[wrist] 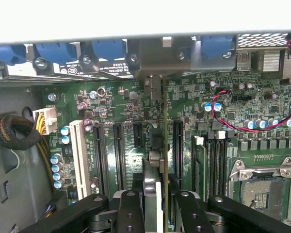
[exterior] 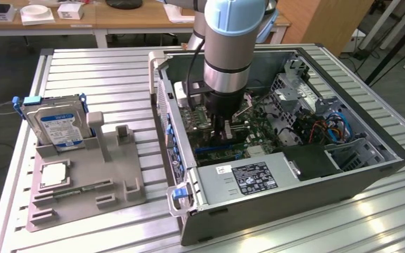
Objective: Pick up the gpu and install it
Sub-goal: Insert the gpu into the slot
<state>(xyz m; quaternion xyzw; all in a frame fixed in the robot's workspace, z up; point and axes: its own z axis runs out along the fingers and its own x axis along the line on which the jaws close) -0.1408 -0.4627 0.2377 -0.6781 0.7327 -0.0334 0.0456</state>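
1. I have the hand (exterior: 225, 136) down inside the open computer case (exterior: 371, 167). The case lies on its side on the desk (exterior: 104, 68), so its motherboard (wrist: 111, 99) faces up at the arm.
2. The hand is pinching the gpu (wrist: 152, 187). Its fingers (wrist: 130, 208) press on the card's two opposite faces, and the card stands on edge between them, inside the case and right over the board.
3. I judge that edge-down hold is there so the connector edge can meet one of the long expansion slots (wrist: 119, 150). The card's line runs parallel to them, toward the case's rear wall, where the blue bracket latches (wrist: 106, 48) sit.
4. Seated in a slot or just above one? I can't tell; the hand's own body hides the card's lower edge.
5. The exterior view gives me the big picture: the arm comes straight down through the case opening. Outside the case, just beside it, the grey fixture tray (exterior: 83, 184) carries the hard drive (exterior: 56, 122) standing upright.
6. The wrist view gives me the fine alignment instead. I see the card edge-on among the slots, the processor socket (wrist: 262, 187) further across the case floor, and a red-and-black wire (wrist: 222, 114) looping over the board clear of the card.
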